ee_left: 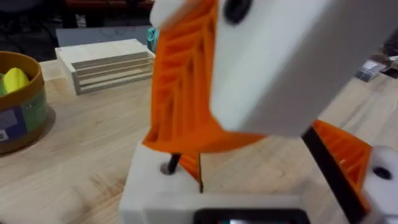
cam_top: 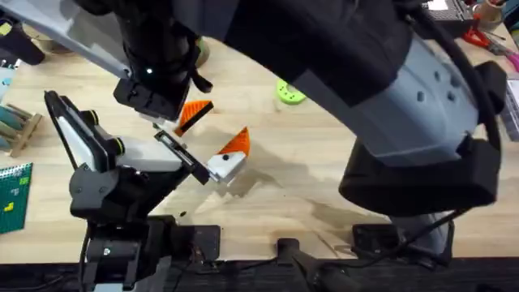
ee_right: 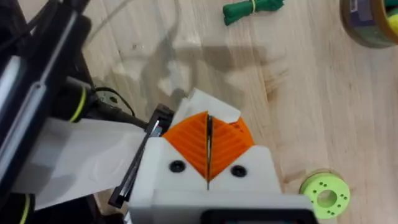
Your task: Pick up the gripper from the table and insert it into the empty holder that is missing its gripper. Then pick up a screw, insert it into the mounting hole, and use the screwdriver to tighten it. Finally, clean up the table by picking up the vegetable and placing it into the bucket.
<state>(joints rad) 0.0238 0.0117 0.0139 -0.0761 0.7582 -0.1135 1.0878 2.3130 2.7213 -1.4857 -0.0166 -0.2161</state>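
Orange pads: the right gripper (ee_right: 208,155) has two ribbed orange pads pressed together, with a thin dark seam between them. I cannot tell whether anything is pinched there.
Left gripper (ee_left: 261,180): spread. One side is a white block, the holder (ee_left: 155,190), with an orange pad fitted in it and a small dark hole or screw on its top face. The other finger carries an orange ribbed pad (ee_left: 341,154).
Meeting point: in the overhead view the right gripper hangs just up and left of the left gripper (cam_top: 227,160), near mid-table. From the left wrist, a white finger with an orange ribbed wedge (ee_left: 186,81) stands tilted just over the holder — touching or a hair apart, cannot tell.
Loose orange fingertip: I cannot tell it apart from the fitted pads.
Obstruction: the right arm's grey bulk (cam_top: 422,105) sweeps across the overhead view and covers the far table (ee_right: 311,112).
Vegetable (ee_right: 252,9): dark green, lying flat on the wood, well apart from both grippers.
Bucket (ee_left: 18,118): orange-yellow with a label band — a yellow toy piece (ee_left: 13,79) sits inside.
Lime-green disc (ee_right: 323,191): flat on the table, near the right gripper.
Wooden slat block (ee_left: 106,62): beyond the bucket, at the far side.
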